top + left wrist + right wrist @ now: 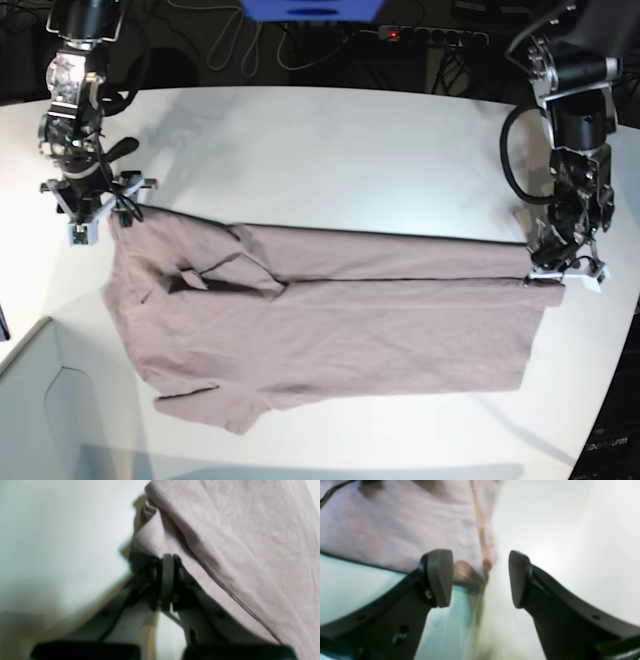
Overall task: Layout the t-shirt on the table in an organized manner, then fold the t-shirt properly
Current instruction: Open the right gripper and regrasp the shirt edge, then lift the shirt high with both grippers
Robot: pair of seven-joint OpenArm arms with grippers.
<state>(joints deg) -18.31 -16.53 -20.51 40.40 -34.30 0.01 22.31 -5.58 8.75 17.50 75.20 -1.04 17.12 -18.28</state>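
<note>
A large white table (340,150) with a curved edge fills most of the base view; behind its far edge lies a dark area crowded with black cables, a power strip (425,35) with a small red light, and part of a blue object (310,10); a pale grey box corner (35,400) sits at the lower left of that view.

A dusty mauve t-shirt (330,320) lies spread across the table, its length running from one arm to the other; a sleeve sticks out toward the near edge, and a fold of cloth is bunched on the upper part near the right arm.

The left gripper (167,562) is at the shirt's edge on the base view's right; its dark pads are pressed together on a pinch of the mauve fabric, which rises in a small peak from the tabletop.

The right gripper (480,578) is at the opposite end of the shirt; its jaws stand wide apart and hold nothing; the shirt's hemmed corner lies between and just beyond the pads (440,577), whether touching them I cannot tell.
</note>
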